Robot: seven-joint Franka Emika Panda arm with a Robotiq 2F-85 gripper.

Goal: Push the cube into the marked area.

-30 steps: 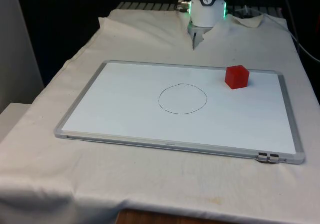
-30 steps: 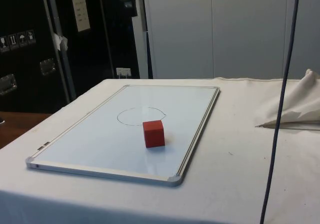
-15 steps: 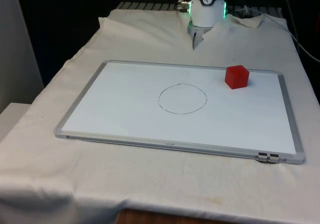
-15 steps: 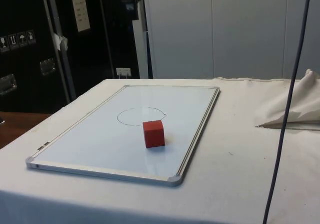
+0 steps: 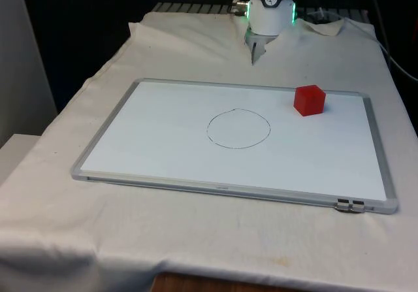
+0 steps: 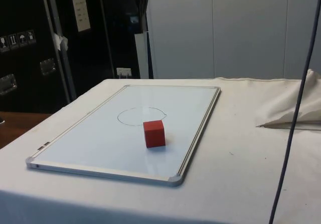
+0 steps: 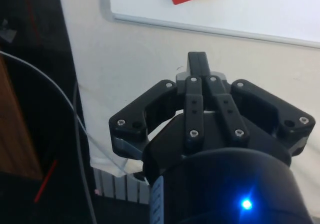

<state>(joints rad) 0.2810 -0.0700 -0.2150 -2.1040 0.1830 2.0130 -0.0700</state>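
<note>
A: Since the small red hard-edged cube sits on a smooth white dry-erase board with a grey metal frame, how do you reckon it will behave under a push?

B: It looks light and stiff, probably wood or plastic, and the board looks slick, so I'd expect it to slide easily, maybe overshoot. It could also spin if touched off-centre.

A: Where is it now?

B: Near the board's far edge, towards the front view's right, well apart from the thin hand-drawn circle at the board's middle. The side view has the cube nearer the camera than the circle.

A: And the black two-finger hand?

B: Clenched, fingers pressed together, holding nothing. It hangs over the white cloth-covered counter, beyond the board's far edge.

A: No grasp needed, then?

B: I'd say not. Best to press the closed fingertips low on the face turned away from the circle, at its middle, and go slowly.
</note>
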